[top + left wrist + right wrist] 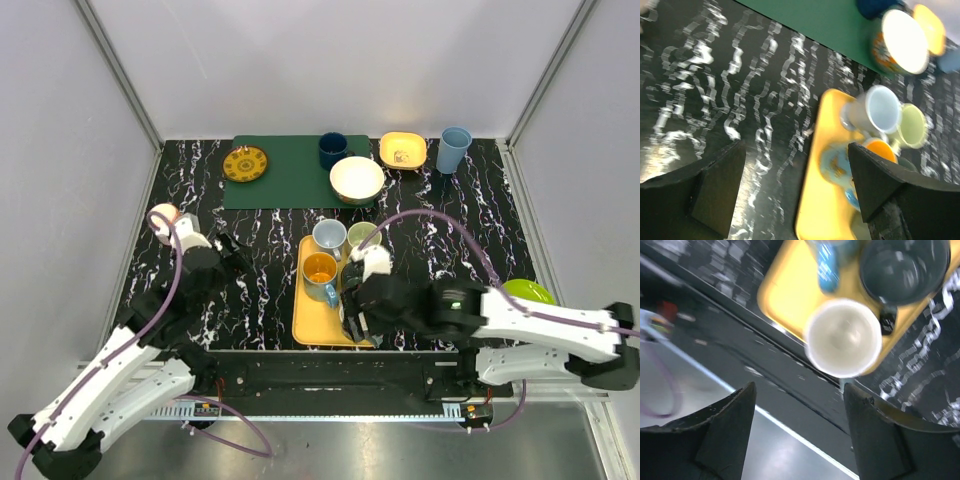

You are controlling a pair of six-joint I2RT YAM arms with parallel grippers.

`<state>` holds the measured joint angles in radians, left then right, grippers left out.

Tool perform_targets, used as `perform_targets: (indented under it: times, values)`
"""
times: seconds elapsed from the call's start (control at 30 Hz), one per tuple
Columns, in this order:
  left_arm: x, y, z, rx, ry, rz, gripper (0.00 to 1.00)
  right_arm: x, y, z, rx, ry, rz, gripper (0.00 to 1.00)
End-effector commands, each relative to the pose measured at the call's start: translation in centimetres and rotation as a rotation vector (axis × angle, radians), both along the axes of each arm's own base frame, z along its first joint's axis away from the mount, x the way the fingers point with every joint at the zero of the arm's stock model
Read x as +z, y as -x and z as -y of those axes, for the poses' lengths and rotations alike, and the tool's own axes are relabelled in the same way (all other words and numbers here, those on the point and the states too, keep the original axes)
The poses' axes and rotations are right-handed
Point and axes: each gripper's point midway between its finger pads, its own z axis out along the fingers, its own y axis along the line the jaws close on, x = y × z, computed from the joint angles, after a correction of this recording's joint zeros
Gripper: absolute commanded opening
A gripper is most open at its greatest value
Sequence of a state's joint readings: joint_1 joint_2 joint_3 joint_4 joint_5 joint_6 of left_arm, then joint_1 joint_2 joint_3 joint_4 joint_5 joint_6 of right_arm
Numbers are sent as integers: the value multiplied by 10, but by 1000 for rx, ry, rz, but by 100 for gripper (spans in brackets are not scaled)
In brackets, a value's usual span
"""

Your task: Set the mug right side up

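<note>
Room: white walls are closing in the cell on three sides.
Surface: black with white veining, carrying a green mat at the far side and a yellow tray near the middle.
Mug: white, sitting at the tray's near corner, just beside a dark mug.
Mug's axis: standing about upright, mouth facing up at the right wrist camera.
Right jaws: hanging above the mug, spread wide, gripping nothing.
Left jaws: hovering over the surface left of the tray, spread wide, holding nothing.
</note>
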<state>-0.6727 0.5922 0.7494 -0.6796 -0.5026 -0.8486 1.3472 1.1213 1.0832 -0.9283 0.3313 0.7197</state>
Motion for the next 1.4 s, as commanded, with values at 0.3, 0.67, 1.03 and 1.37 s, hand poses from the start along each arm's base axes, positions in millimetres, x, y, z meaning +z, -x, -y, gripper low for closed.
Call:
perform_targets:
  times: [0.3,0.67,1.03,1.37]
  values:
    - [-49,-65,-130,341,-170,-298,83,188,-60,-10,-103,-470,484,82]
    - [-72,-141,-169,420,-210,-354,73,194,-82,-8,-135,-489,579,86]
    - [-111,-158,-213,492,-218,-458,66,176,-92,15,-179,-493,574,87]
    - [-114,-179,-223,495,-211,-418,54,162,-98,18,-186,-455,572,87]
